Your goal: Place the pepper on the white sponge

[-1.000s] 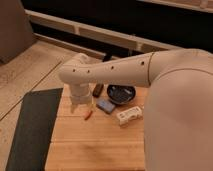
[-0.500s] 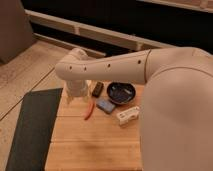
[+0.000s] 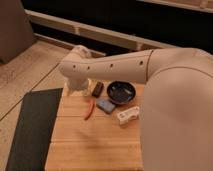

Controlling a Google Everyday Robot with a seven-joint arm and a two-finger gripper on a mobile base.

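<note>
- Arm comes in from the right edge of the frame, fat white link filling the right side, forearm running left across the middle to a rounded wrist joint at centre-left.
- Wrist bends down; tool (image 3: 75, 89) hangs under it at the back-left corner of the worktop (image 3: 95, 142), just left of a small dark block (image 3: 97, 89).
- Tool state: cannot tell, it is foreshortened and mostly hidden by the wrist. Nothing visibly in it.
- Pepper (image 3: 90, 108) lies flat on the worktop, below and right of the tool, clear of it, long axis roughly up-down in the frame.
- Blue sponge (image 3: 105, 105) sits just right of the pepper; dark bowl (image 3: 121, 91) sits behind that.
- White sponge (image 3: 128, 115) is right of centre, near the arm's edge, apart from the pepper with the blue sponge between them.
- Dark mat (image 3: 32, 125) lies on the floor left of the worktop.
- Versus 1.0 s ago: tool was beside the pepper; now it is back toward the upper left.
- Versus 0.5 s ago: wrist is slightly higher, pepper is in the same spot.
</note>
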